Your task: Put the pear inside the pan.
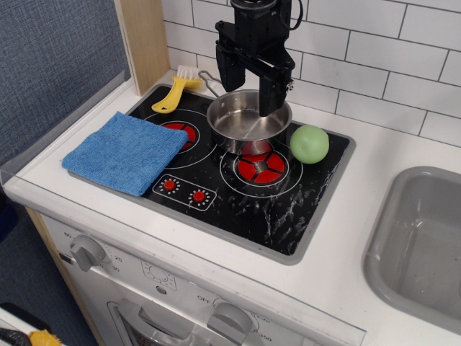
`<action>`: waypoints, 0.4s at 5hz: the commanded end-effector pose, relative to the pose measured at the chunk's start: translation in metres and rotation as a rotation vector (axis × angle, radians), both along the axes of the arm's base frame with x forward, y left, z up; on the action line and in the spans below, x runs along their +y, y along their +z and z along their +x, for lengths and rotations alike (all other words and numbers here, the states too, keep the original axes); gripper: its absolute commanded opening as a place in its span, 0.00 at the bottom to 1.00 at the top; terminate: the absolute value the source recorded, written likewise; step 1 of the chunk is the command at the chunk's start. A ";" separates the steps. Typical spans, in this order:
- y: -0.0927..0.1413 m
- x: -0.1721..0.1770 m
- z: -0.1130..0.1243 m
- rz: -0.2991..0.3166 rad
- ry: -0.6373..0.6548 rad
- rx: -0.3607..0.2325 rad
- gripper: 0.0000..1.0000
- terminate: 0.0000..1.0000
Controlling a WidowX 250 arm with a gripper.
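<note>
The pear (310, 144) sits on the black hob (288, 209) just right of the pan (248, 119), nearly touching it. The claw (248, 76) hangs above the pan, fingers apart, empty. Knob markings below the pan are partly readable.

Toy kitchen: stove (288, 209), sink (425, 238), tiled wall (374, 43).

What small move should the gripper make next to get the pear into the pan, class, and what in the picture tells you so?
Probably shift the gripper sideways to above the pear, then lower. Its open jaws hang empty over the pan, which holds nothing, while the pear sits on the stovetop just beside the pan, ungrasped.
</note>
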State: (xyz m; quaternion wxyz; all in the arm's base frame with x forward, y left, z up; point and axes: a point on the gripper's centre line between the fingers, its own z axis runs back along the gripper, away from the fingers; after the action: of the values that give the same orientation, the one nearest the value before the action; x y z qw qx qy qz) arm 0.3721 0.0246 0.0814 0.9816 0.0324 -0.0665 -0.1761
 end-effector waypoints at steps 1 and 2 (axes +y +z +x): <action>0.000 0.000 0.000 0.000 0.000 0.000 1.00 0.00; 0.008 -0.032 0.009 -0.055 -0.054 -0.028 1.00 0.00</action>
State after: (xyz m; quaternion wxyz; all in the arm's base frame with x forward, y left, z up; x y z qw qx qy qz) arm 0.3753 -0.0059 0.0720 0.9785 0.0005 -0.0609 -0.1971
